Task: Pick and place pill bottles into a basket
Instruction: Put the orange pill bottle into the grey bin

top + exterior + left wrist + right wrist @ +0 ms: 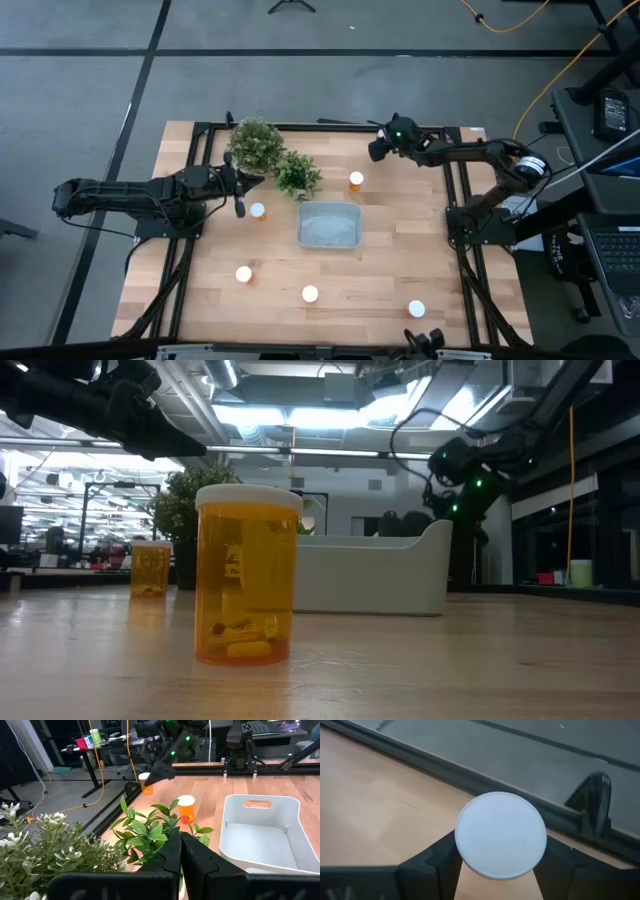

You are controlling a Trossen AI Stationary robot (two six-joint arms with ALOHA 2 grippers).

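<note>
Five pill bottles (257,211) are seen standing loose on the wooden worktop (400,260) in the high view: one at 12 o'clock from the basket (329,226), one at 9 o'clock beside the left gripper (239,207), three spread along the near edge. A sixth bottle (500,835) is shown only by the right wrist view and the left wrist view, clamped between the jaws of the right gripper (152,773) and held in the air above the worktop's far edge, at about 1 o'clock from the basket. The left jaws are pressed together, as seen in the left wrist view, in front of two potted plants (150,832). The basket is shown empty. Pills inside the nearest bottle (246,573) are revealed only by the low view. Ceiling lights (290,410), desks and yellow cables (560,70) are visible in the room beyond.
</note>
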